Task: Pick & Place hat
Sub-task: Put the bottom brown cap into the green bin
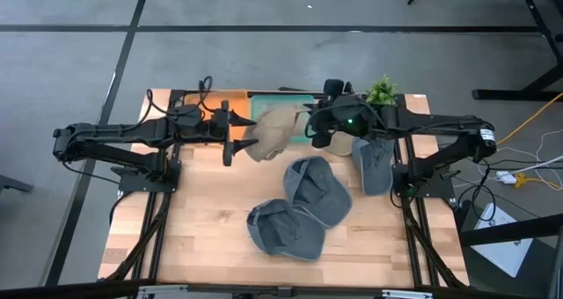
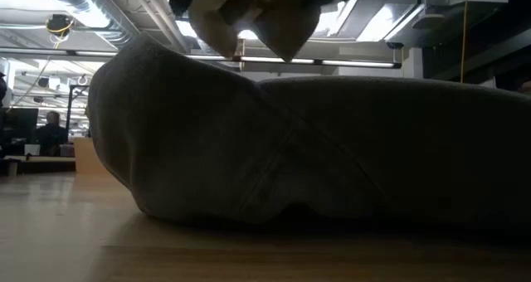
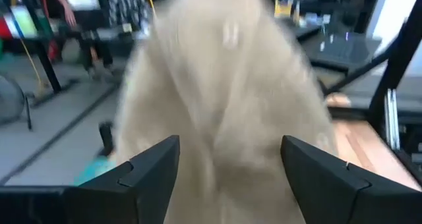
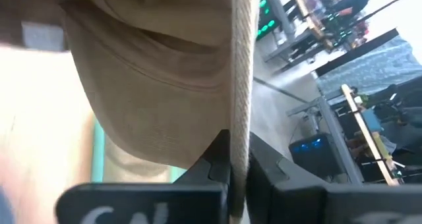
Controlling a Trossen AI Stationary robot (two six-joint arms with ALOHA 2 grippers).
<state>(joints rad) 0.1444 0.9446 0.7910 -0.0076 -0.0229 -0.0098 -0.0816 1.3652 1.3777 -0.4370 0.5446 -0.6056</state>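
The right gripper is pinching the brim of the beige hat, fingers clamped tight on the brim edge in its wrist view, and is holding the hat lifted above the back of the table; in the low view the hat is hanging up high, clear of the wood. The left gripper is sitting just beside the hat on its other side, fingers spread wide with the beige cloth filling the space ahead of them, not gripping anything. Three grey hats are lying on the table: one in the middle, one nearer the front and touching it, one under the right arm. A teal tray and an orange pad are sitting at the back edge under the arms, a small green plant beside them. Step in hand looks like the carry phase, hat already picked and airborne. Next move is probably either the left gripper closing on the cloth for a handover, or the right arm lowering the hat to its drop spot; which spot is meant cannot be told. Care needed: soft cloth is sagging and may catch on the left fingers.
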